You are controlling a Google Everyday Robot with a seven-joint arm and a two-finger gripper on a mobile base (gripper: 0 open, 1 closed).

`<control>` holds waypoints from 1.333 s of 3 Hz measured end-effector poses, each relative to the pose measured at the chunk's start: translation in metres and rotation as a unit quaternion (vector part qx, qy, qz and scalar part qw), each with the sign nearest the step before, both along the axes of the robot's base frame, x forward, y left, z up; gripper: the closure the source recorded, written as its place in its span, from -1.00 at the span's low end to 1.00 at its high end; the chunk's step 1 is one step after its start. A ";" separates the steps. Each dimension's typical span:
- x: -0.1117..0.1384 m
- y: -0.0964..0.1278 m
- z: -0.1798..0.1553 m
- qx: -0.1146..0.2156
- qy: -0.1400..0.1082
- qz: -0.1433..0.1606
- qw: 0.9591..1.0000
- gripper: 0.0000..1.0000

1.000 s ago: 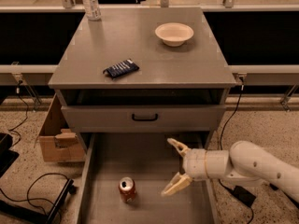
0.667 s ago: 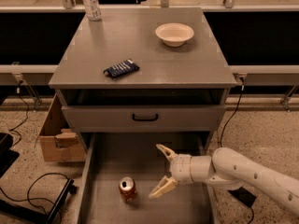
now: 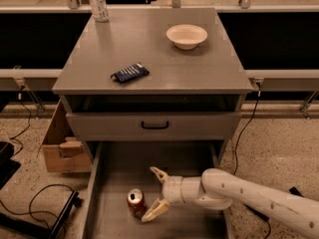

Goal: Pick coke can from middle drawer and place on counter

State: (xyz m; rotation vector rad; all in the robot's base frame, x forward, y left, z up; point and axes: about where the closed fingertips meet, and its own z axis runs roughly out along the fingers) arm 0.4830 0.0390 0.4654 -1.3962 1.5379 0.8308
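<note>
The pincer (image 3: 148, 193), spread wide, reaches into the open middle drawer (image 3: 119, 166). The upright coke can (image 3: 135, 203) stands just beside it.

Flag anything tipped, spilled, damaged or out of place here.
Nothing stands out. The coke can stands upright in the middle drawer, with the open gripper close beside it. On the counter, the bowl sits upright.
</note>
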 end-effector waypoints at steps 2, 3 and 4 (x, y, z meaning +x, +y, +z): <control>-0.022 0.049 -0.044 0.007 0.020 0.031 0.999 -0.18; -0.027 0.064 -0.041 0.001 0.034 0.041 0.999 0.29; -0.040 0.057 -0.005 -0.001 0.054 0.025 0.998 0.75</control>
